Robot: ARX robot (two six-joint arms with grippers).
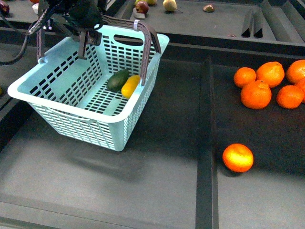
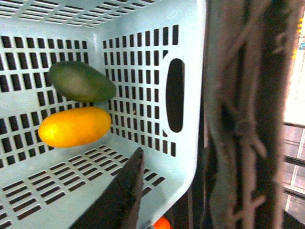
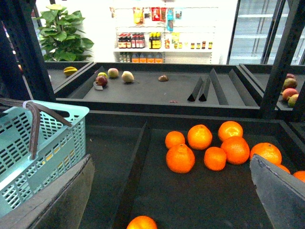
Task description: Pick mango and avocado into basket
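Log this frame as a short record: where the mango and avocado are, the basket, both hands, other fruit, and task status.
mango: lying on the basket floor, beside the avocado
avocado: on the basket floor, against the mango
basket: teal, tilted, handles up, on the dark shelf
left hand: over the basket's far rim; open or shut cannot be told
right hand: open, empty, facing the oranges
oranges: cluster on the right shelf section, one apart nearer the front
task status: both fruits appear to be in the basket

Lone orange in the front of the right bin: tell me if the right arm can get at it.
Probably yes. The lone orange sits apart from the orange pile with nothing over or beside it, and the right gripper hangs open above that bin.
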